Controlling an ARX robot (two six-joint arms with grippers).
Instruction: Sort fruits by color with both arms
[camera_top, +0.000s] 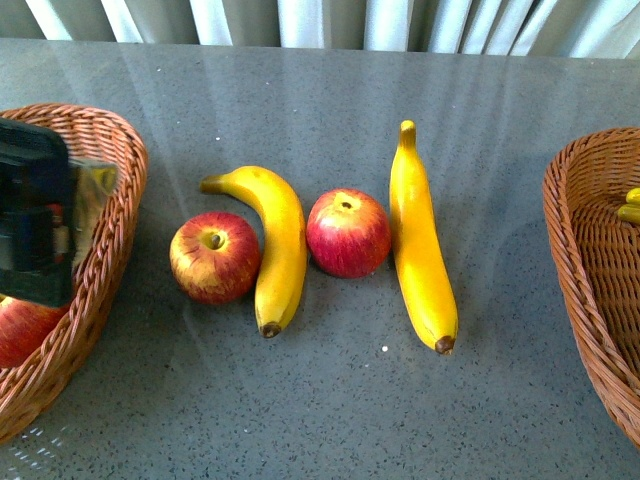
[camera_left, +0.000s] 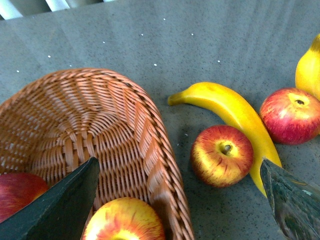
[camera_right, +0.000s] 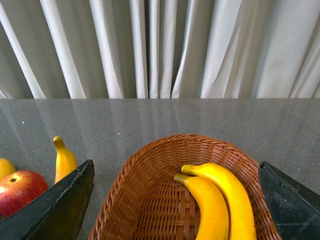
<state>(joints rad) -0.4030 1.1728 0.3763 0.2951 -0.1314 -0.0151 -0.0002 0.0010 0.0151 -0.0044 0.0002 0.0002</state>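
On the table lie two red apples and two yellow bananas, side by side in alternation. My left gripper hangs open over the rim of the left wicker basket, which holds two apples. Nothing sits between its fingers. The nearest table apple lies just outside that basket. My right gripper is open and empty above the right basket, where two bananas lie together.
The right basket stands at the table's right edge, the left basket at the left edge. A pale curtain hangs behind the grey table. Bare tabletop lies in front of the fruit row and behind it.
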